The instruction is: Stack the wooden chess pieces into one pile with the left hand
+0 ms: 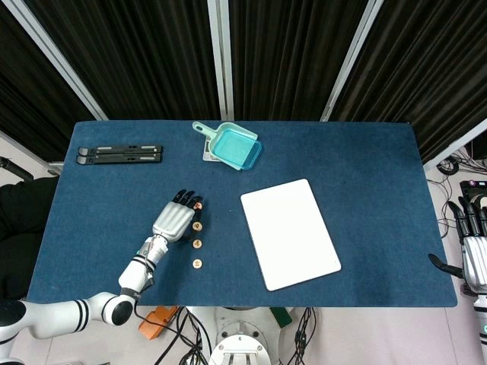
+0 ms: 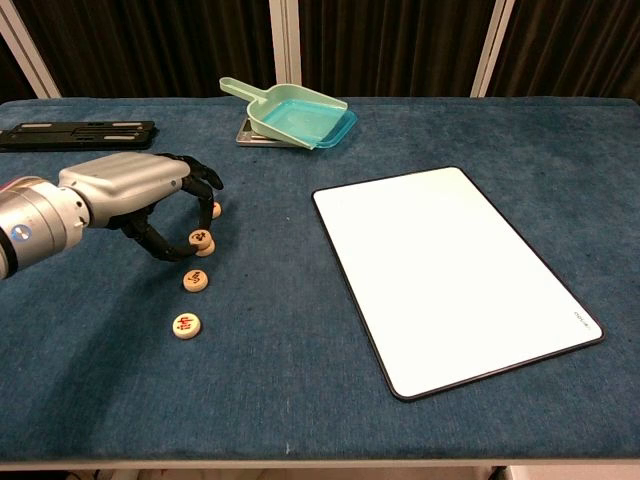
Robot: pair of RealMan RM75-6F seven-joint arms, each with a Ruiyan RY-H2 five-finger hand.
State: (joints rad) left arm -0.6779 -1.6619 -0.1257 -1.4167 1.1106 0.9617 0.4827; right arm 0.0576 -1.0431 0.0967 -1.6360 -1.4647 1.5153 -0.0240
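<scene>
Several round wooden chess pieces lie in a short line on the blue table (image 2: 300, 400). My left hand (image 2: 140, 195) (image 1: 173, 219) arches over the far end of the line and pinches one piece (image 2: 201, 238) between thumb and finger. That piece sits directly over, or on, another piece (image 2: 209, 249). A further piece (image 2: 216, 210) peeks out behind the fingers. Two pieces lie free nearer me (image 2: 195, 280) (image 2: 185, 325). My right hand (image 1: 473, 255) hangs off the table's right edge, fingers apart and empty.
A white board (image 2: 450, 275) lies flat right of the pieces. A teal scoop (image 2: 300, 115) rests on a small scale at the back centre. A black bar (image 2: 75, 133) lies at the back left.
</scene>
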